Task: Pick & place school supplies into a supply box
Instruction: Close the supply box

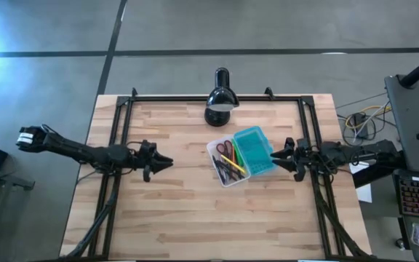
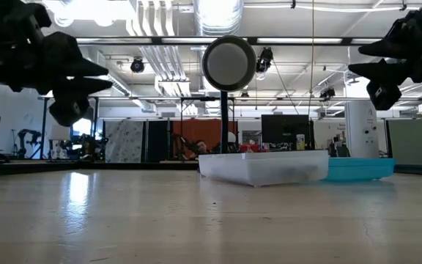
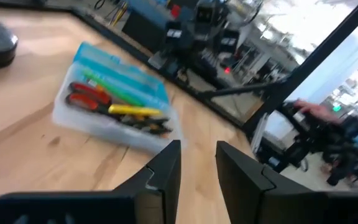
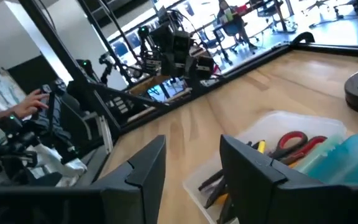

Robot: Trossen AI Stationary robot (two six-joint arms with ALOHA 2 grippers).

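Hovering level, empty: left tool [image 1: 167,162] and right tool [image 1: 273,155], fingers apart, flanking supply box [image 1: 253,149].

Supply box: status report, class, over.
Left gripper and right gripper open, empty, flanking box. Scissors, pens in tray. Lid open. Nothing obstructing.

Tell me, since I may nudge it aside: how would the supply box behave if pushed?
The supply box looks like thin plastic, so probably light, sliding easily on the smooth wooden table. Its teal lid lies open flat beside the tray, so a push there may swivel it. The loose scissors and pens would likely rattle.
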